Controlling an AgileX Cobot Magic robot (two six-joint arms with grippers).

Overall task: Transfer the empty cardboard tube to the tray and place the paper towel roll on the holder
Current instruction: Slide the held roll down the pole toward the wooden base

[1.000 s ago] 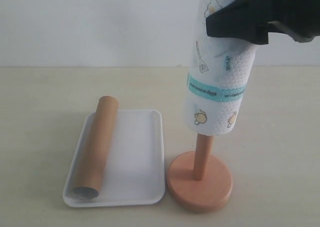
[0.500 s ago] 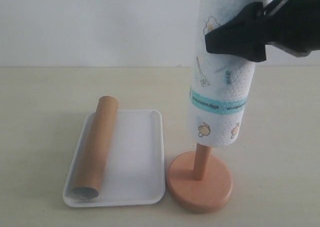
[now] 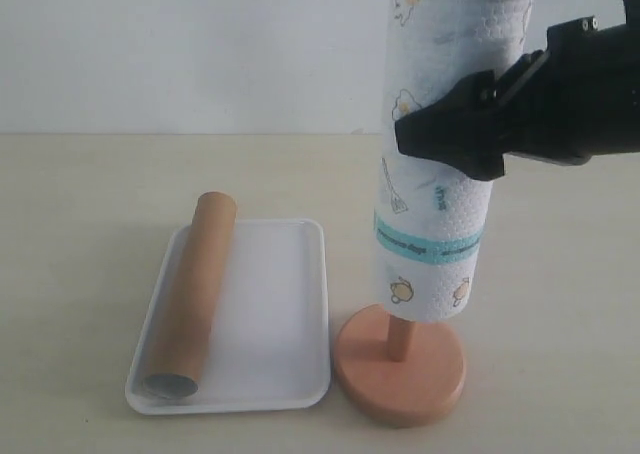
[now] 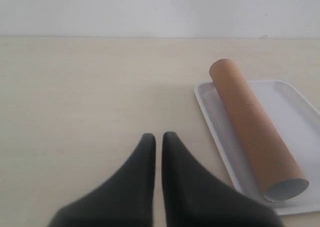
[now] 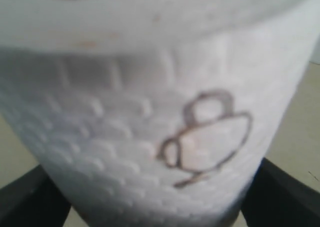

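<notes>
Bare table [image 3: 80, 194] lies open left of and behind the tray [image 3: 280, 314]. The tube [image 3: 195, 294] fills the tray's left side; its right half is free. The holder [image 3: 400, 379] stands just beside the tray, leaving only a thin gap. Roll [image 3: 435, 204] and right gripper [image 3: 440, 139] block the space above it.

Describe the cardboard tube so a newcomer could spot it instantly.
Find the white tray left of centre in the exterior view. The cardboard tube lies lengthwise along its left side. It is plain brown, hollow and lying down, unlike the upright wooden holder beside the tray.
</notes>
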